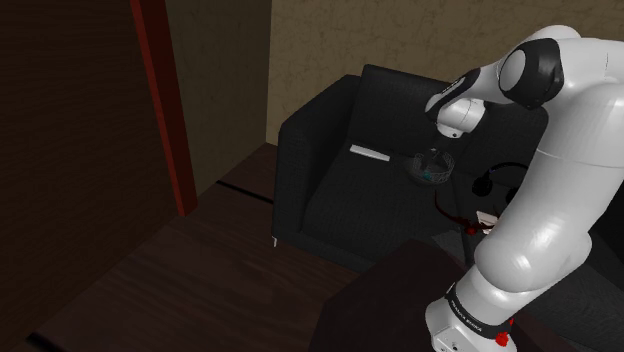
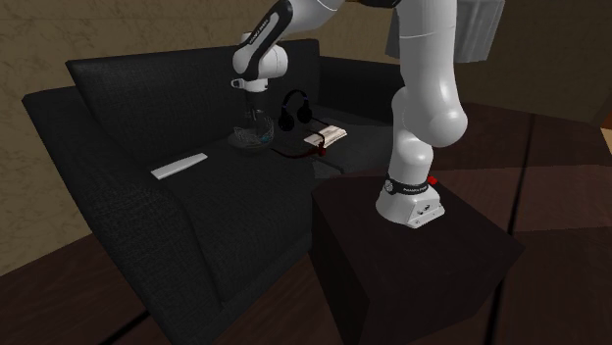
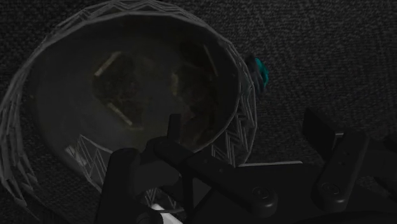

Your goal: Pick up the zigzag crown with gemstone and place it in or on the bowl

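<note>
Tool point(image 3: 235, 153) hangs close above the bowl point(image 3: 127, 95) on the dark sofa seat point(image 1: 340, 190), its fingers spread apart and clasping nothing. The zigzag crown point(image 3: 236, 127) rings the bowl at its rim, with the teal gemstone point(image 3: 262, 71) facing outward. Whether the band sits inside or outside the wall cannot be told. Headphones point(image 2: 287, 119) lie near on the seat.

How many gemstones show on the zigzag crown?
1. A teal gemstone sits on the outside of the zigzag wall of the crown; part of that wall is out of view, so more may be hidden.
</note>
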Robot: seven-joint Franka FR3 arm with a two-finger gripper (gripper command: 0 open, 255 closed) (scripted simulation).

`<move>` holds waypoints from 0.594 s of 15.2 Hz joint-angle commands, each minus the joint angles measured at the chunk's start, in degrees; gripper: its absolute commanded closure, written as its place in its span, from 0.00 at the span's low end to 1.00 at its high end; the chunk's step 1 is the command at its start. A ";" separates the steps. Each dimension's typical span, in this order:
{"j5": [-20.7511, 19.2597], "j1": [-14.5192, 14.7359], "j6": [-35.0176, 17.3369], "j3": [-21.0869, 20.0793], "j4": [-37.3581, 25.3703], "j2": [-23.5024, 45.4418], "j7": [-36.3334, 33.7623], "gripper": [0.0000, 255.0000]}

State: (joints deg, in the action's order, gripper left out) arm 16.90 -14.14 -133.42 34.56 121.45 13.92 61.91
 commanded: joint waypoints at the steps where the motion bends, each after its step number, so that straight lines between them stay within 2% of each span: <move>1: -2.48 0.62 2.67 1.02 -0.62 -2.63 -1.56 0.00; 2: -3.48 0.82 3.90 1.34 -1.06 -3.69 -2.23 0.00; 9: -3.49 0.78 3.90 1.29 -1.06 -3.69 -2.24 0.00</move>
State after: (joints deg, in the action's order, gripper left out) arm 13.42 -13.36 -129.53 35.85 120.39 10.23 59.68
